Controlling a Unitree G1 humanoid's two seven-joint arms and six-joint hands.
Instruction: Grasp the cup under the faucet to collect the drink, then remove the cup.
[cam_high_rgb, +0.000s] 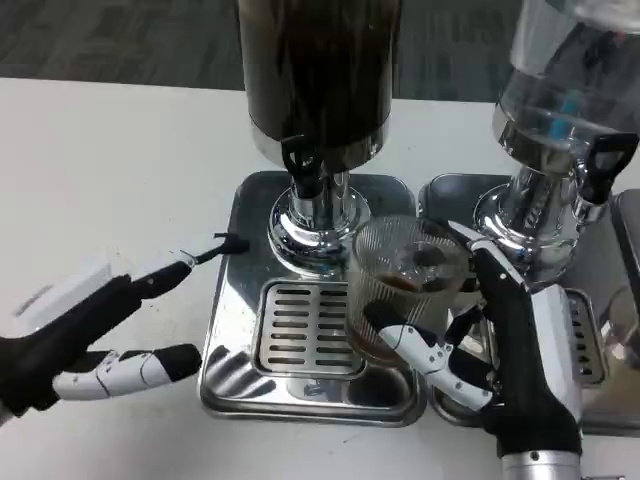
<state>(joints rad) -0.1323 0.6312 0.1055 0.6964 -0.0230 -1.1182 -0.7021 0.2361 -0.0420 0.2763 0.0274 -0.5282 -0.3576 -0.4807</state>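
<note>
A ribbed clear cup (405, 285) with a little dark drink in its bottom is held by my right hand (505, 355), whose fingers wrap around its lower part. The cup is over the right edge of the drip tray (300, 330), to the right of the black faucet (303, 165) of the dark drink dispenser (318, 70). My left hand (85, 330) is open with fingers spread, over the table just left of the tray, holding nothing.
A second dispenser with a clear tank (570, 90) stands at the right on its own drip tray (590, 330), close beside the cup and my right hand. White table (110, 170) extends to the left.
</note>
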